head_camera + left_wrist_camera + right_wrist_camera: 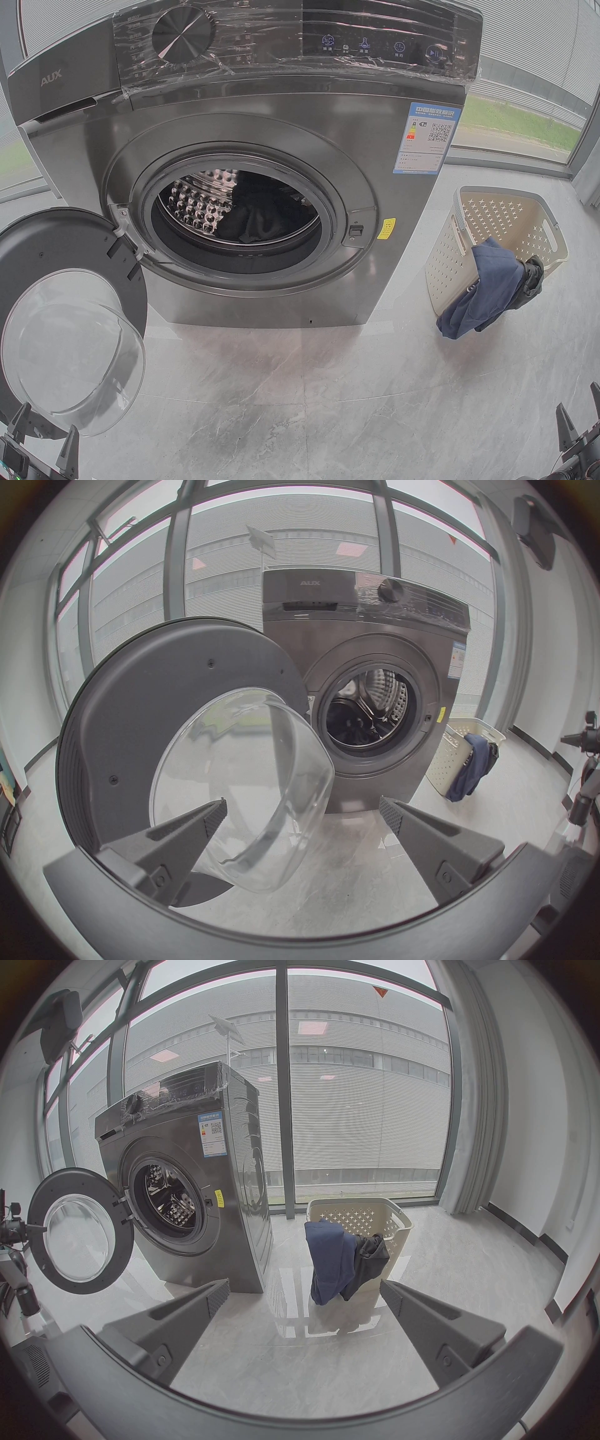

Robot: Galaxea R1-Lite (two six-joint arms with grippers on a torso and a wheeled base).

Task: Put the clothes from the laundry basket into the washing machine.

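Now a blue garment (pixel 484 290) and a dark garment (pixel 531 278) hang over the basket (pixel 507 219) rim, right of the washer (pixel 262 119), whose drum holds dark clothes (pixel 256 215). Left pincer (pixel 49 420) and right pincer (pixel 576 400) hover low, both spread wide, empty.

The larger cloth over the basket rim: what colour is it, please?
The cloth is dark blue, clearest in the right wrist view.

On washing machine (pixel 262 125) front: logo (pixel 51 81), blue label (pixel 427 138), yellow sticker (pixel 386 229).
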